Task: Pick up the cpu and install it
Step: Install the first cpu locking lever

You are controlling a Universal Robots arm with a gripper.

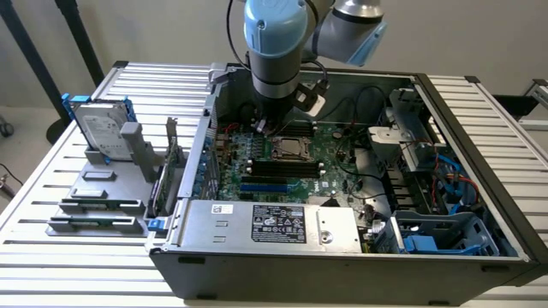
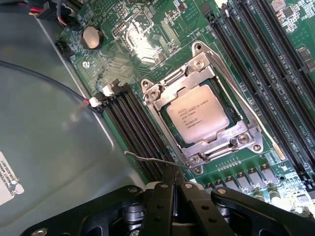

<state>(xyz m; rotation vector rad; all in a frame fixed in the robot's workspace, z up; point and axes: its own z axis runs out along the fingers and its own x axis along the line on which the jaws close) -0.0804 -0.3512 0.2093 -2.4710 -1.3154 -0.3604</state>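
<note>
In the exterior view the arm reaches down into an open desktop computer case (image 1: 479,212) lying on its side on a slatted metal table (image 1: 51,192). The gripper (image 1: 264,126) hangs over the far left part of the green motherboard (image 1: 330,170), just beside the CPU socket (image 1: 292,146), where the cpu (image 1: 294,145) lies seated inside the metal frame. Near of the socket run dark memory slots (image 1: 278,168), and the grey power supply (image 1: 274,224) with its label fills the near side of the case. On the exterior view's left, outside the case, a grey parts stand (image 1: 102,192) holds a hard drive (image 1: 99,131) upright in a blue frame, with memory sticks (image 1: 94,222) lying in the slots nearer the camera. A blue drive cage (image 1: 441,234) sits at the near right corner of the case. In the wrist view the cpu (image 2: 197,114) sits flat in the socket, its silver-grey top with printed text facing up, ringed by the shiny socket frame (image 2: 162,96) and its screws. The black fingers (image 2: 165,199) are pressed together with no gap between them and nothing held; their tips come to the thin wire socket lever (image 2: 147,159) at the frame's edge, clear of the chip. Long black memory slots (image 2: 133,123) run on both sides of the socket, and a round coin battery (image 2: 91,36) sits on the board beyond.
</note>
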